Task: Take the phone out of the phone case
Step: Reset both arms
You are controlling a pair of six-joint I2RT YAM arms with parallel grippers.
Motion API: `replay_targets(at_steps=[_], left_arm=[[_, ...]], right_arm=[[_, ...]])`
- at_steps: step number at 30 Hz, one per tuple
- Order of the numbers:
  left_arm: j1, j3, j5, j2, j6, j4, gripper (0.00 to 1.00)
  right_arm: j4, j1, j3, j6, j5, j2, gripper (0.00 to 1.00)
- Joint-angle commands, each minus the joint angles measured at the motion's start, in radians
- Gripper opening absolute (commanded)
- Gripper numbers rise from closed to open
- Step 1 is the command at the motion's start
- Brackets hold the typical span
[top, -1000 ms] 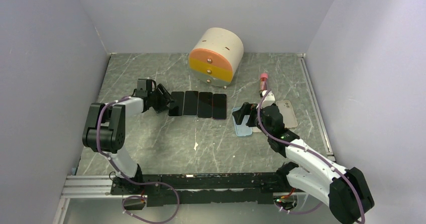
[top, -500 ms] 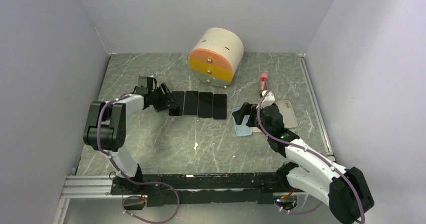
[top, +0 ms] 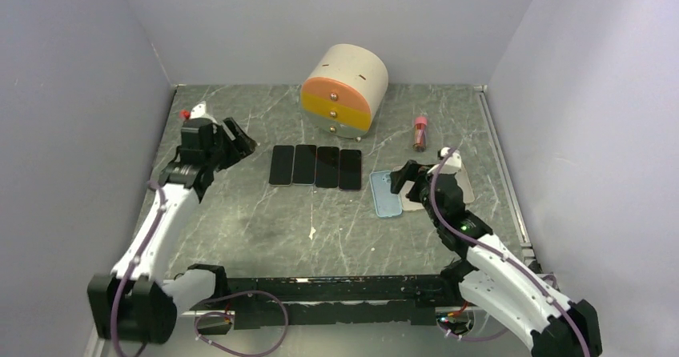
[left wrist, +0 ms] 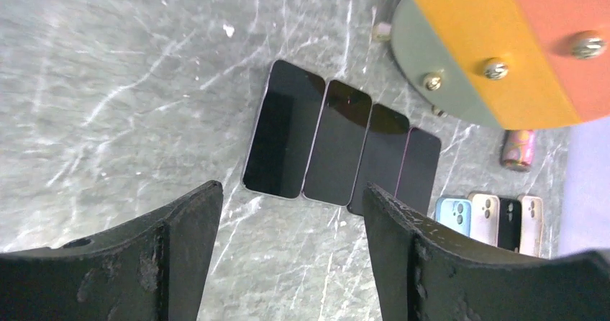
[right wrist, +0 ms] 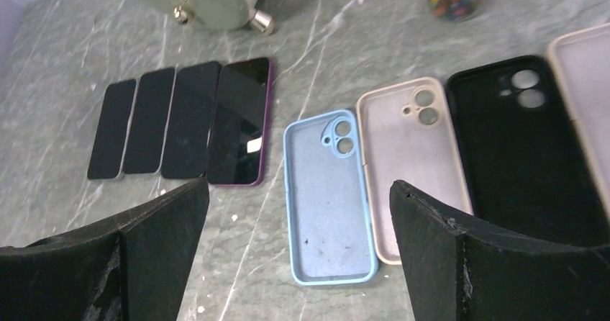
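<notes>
Four phones lay flat on the bench [right wrist: 273, 263], dark screens up, long edges touching in one row: the leftmost phone [right wrist: 111, 129], second phone [right wrist: 147, 130], third phone [right wrist: 189, 119] and purple-rimmed phone [right wrist: 241, 121]. Just to the right, apart from that last phone, four cases lay side by side, hollow side up, with the camera cut-outs at their far ends. They were the blue case [right wrist: 331, 195], the cream case [right wrist: 413, 170] against it, the black case [right wrist: 529, 163], and a pale case [right wrist: 586, 83] cut off by the frame edge.

Blue case [right wrist: 331, 199], black case [right wrist: 529, 148], grey-veined table [right wrist: 403, 19]
</notes>
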Motion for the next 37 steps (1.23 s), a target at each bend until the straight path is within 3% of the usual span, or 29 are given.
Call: replay_targets(at_steps=[1,6,11,19,28,37], left_arm=[[-0.003,0.045,-0.128,-0.180,0.057,-0.156,0.76],[-0.003,0.108,-0.185,-0.337,0.150,-0.268,0.79],[-0.003,0.153,-0.279,-0.502,0.270,-0.338,0.81],[-0.017,0.052,-0.398,-0.771,0.319,-0.292,0.93],[-0.069,-0.020,-0.432,-0.827,0.321,-0.274,0.94],[-0.075,-0.021,-0.407,-0.800,0.326,-0.261,0.94]], right_arm=[[-0.109,-0.001,0.070,-0.064,0.138,-0.121,0.99],[-0.169,-0.003,0.076,-0.131,0.208,-0.303,0.99],[-0.378,-0.003,0.201,-0.148,0.293,-0.410,0.99],[-0.505,-0.003,0.370,-0.250,0.386,-0.483,0.99],[-0.483,-0.004,0.341,-0.319,0.487,-0.502,0.99],[-0.491,-0.003,0.340,-0.324,0.469,-0.482,0.99]])
